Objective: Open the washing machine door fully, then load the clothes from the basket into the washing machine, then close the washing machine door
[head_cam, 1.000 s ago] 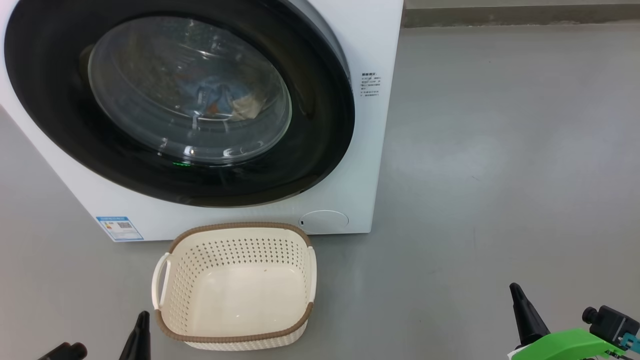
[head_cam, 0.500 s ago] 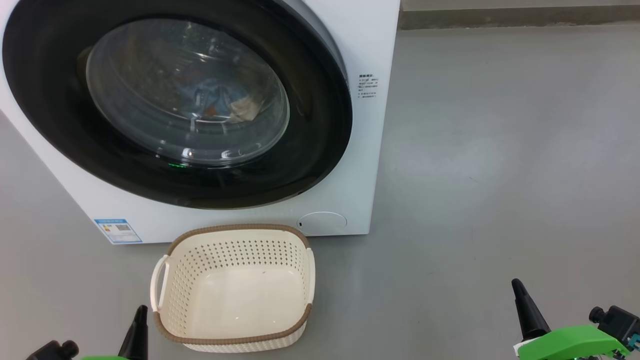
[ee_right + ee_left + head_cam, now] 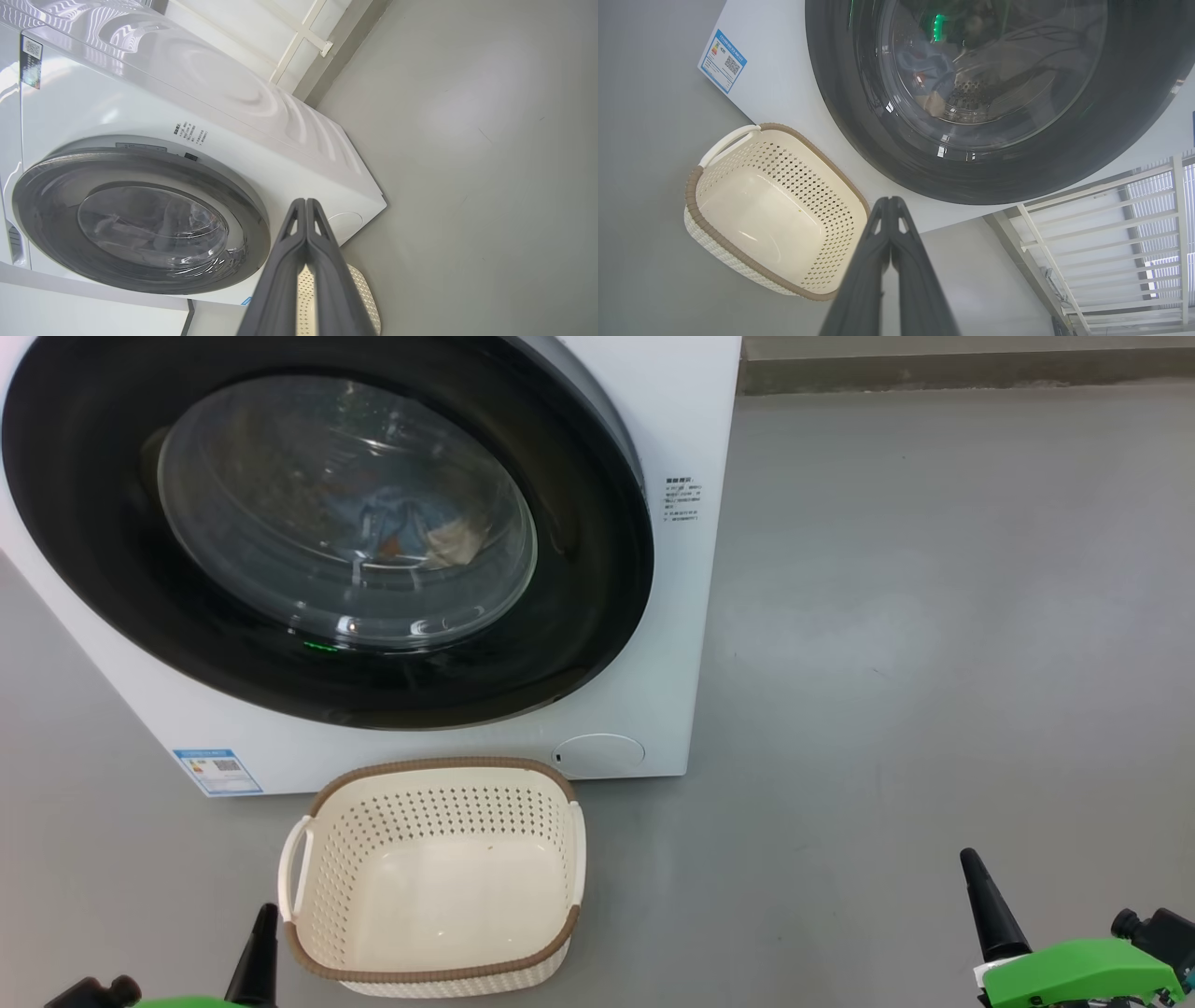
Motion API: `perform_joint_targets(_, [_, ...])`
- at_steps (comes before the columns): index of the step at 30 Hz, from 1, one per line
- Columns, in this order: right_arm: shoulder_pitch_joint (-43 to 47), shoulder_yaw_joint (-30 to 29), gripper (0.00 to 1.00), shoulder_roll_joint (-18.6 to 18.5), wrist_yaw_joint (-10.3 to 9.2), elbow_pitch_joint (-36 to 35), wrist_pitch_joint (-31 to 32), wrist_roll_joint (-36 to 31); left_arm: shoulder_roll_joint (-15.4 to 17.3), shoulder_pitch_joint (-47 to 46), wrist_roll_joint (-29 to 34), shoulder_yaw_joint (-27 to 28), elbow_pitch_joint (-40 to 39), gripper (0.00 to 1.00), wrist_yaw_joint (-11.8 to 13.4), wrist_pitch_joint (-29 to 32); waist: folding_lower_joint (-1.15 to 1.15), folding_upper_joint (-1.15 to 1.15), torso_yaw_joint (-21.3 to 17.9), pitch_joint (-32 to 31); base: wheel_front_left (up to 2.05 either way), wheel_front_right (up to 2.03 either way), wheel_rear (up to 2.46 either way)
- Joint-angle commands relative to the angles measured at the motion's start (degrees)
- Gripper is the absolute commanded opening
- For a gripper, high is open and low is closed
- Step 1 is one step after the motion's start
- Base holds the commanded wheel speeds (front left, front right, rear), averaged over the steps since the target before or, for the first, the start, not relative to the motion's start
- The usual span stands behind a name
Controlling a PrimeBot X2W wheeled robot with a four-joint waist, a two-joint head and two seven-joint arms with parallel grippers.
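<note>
The white washing machine (image 3: 677,644) stands at the upper left. Its washing machine door (image 3: 579,569) lies shut against the front, black rim flush. Through the glass the clothes (image 3: 397,527) show as blue and cream cloth inside the drum. On the floor just before the machine sits the basket (image 3: 439,767) with nothing in it. My left gripper (image 3: 262,943) is shut, low beside the basket's left near corner. Far to the right my right gripper (image 3: 982,891) is shut over bare floor. The left wrist view has the shut left gripper (image 3: 891,207) between basket (image 3: 693,186) and door (image 3: 840,102).
Grey floor (image 3: 934,663) stretches wide to the machine's right, up to a wall base (image 3: 934,369). A round cover (image 3: 597,751) and a blue label (image 3: 217,771) mark the machine's lower front. A white railing (image 3: 1111,224) stands past the machine in the left wrist view.
The head camera has shifted slightly. Both grippers have edged a little up the view, still shut. Door, basket and clothes stay as they were.
</note>
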Motion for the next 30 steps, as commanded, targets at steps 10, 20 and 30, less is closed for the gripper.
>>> perform_joint_targets(10, [-1.99, -0.20, 0.00, 0.24, -0.22, -2.68, 1.71, 5.95, 0.34, -3.07, -5.75, 2.50, -2.08, 0.00, -0.12, 1.81, 0.00, 0.00, -0.21, -0.16, 0.00, 0.00, 0.00])
perform_joint_targets(20, [-2.11, -0.82, 0.00, 0.75, -0.24, -3.73, 3.40, 11.30, -0.18, -3.47, -11.07, 3.52, -2.51, 0.00, -0.13, 3.50, 0.00, 0.00, -0.42, -0.33, 0.00, 0.00, 0.00])
perform_joint_targets(30, [-2.23, -1.44, 0.00, 1.26, -0.27, -4.78, 5.08, 16.64, -0.70, -3.87, -16.38, 4.53, -2.94, 0.00, -0.14, 5.18, 0.00, 0.00, -0.64, -0.50, 0.00, 0.00, 0.00])
